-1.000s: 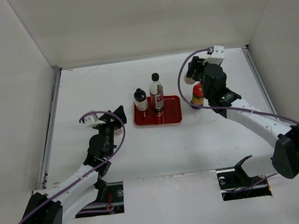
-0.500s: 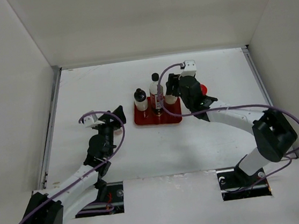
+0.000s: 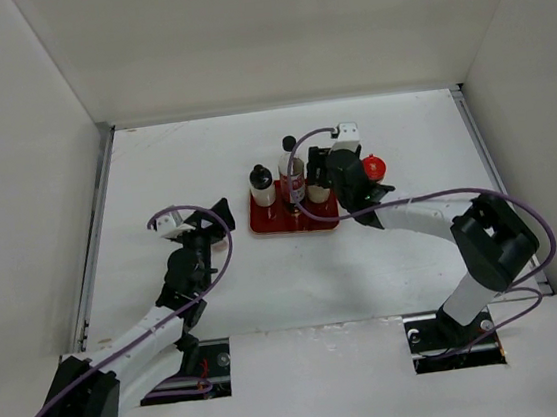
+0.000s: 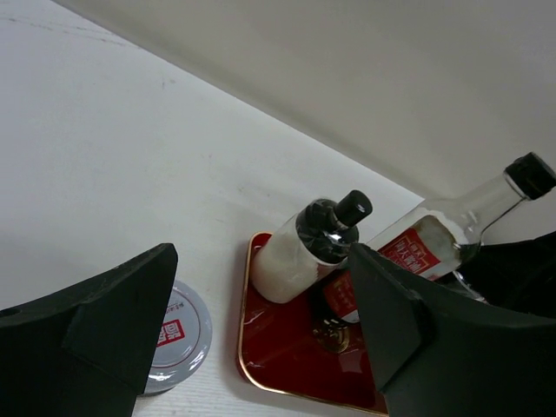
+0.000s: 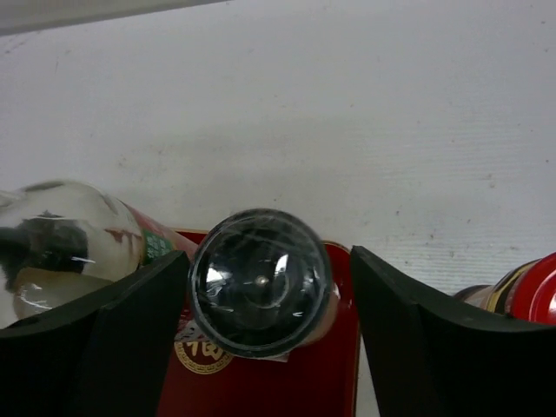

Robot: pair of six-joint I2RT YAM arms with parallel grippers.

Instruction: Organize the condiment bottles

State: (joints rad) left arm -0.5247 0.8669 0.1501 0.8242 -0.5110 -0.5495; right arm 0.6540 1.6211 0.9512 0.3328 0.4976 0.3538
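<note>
Right claw (image 5: 269,295) is sitting released around the grey-lidded shaker (image 5: 259,280) on the red tray (image 3: 295,225)

Shaker's standing at the tray's 3 o'clock side, with the small white bottle (image 3: 261,185) at 10 and the tall clear bottle (image 3: 291,172) at 12. Red-capped brown bottle (image 3: 373,168) is standing on the surface (image 3: 267,280) off at 3 o'clock. White-lidded jar (image 4: 178,334) is at 9, under the spread-open left claw (image 4: 261,330).

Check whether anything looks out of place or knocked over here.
Nothing looks spilled or tipped. Two bottles sit off the red tray: the red-capped bottle on the table just right of it, and the white-lidded jar by the left claw.
</note>
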